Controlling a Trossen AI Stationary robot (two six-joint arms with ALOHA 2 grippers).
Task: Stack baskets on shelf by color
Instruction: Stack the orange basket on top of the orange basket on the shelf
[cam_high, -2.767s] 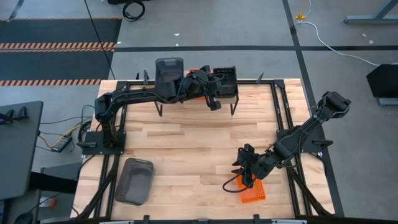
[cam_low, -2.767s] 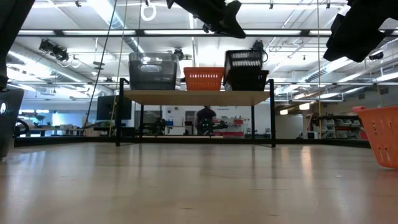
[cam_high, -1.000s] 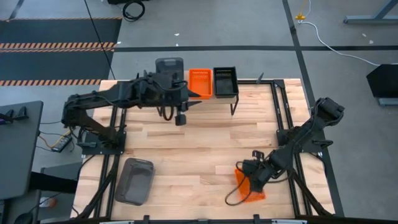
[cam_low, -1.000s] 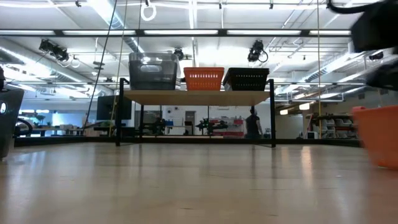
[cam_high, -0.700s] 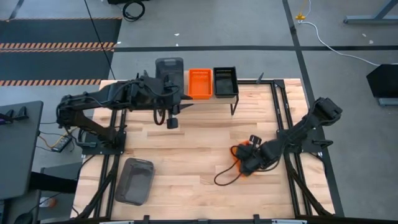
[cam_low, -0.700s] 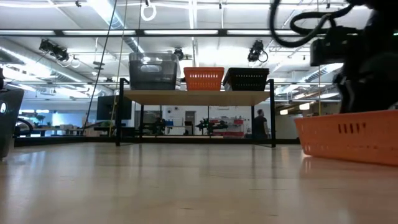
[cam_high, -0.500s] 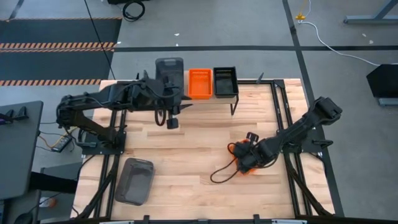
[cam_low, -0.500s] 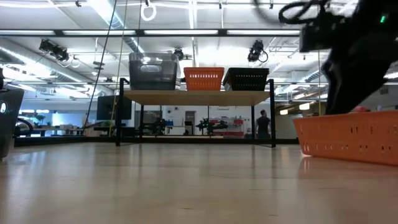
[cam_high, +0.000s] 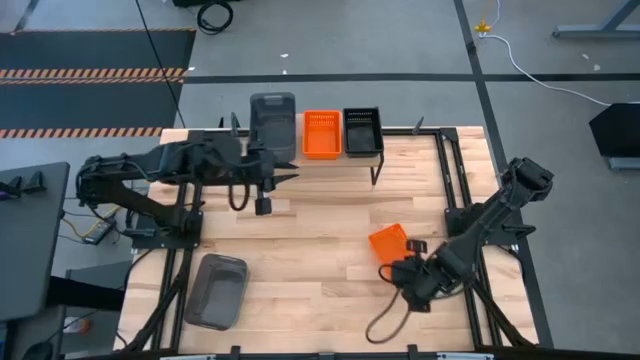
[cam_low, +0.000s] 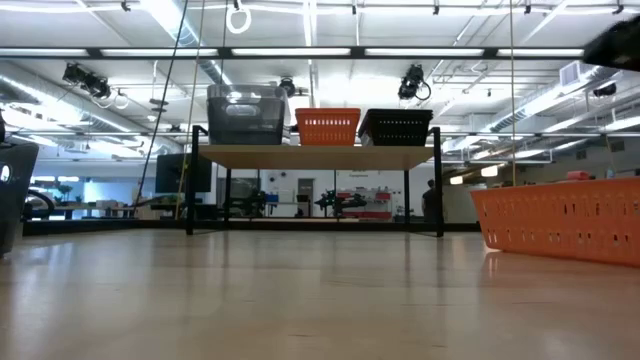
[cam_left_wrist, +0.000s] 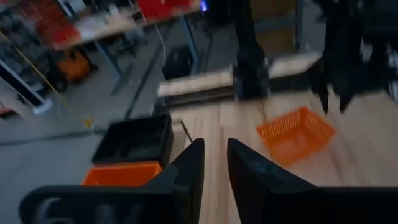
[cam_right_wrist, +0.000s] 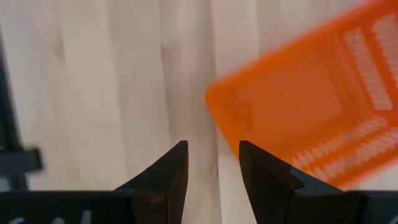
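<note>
Resting on the worktop (cam_high: 310, 225), a loose orange basket (cam_high: 388, 241) lies just beyond the right pincer (cam_right_wrist: 213, 163), whose fingers stand apart, empty. Left pincer (cam_left_wrist: 214, 165), parted and empty, hovers near the shelf (cam_low: 315, 156) carrying grey, orange and black baskets. No writing is readable.

No text, label, brand, number or sign can be read in any of the views. The baskets, the shelf and the worktop carry no lettering that shows, the arms show no legible marking, and whatever hangs or stands in the room behind the worktop is too small and blurred to make out.
</note>
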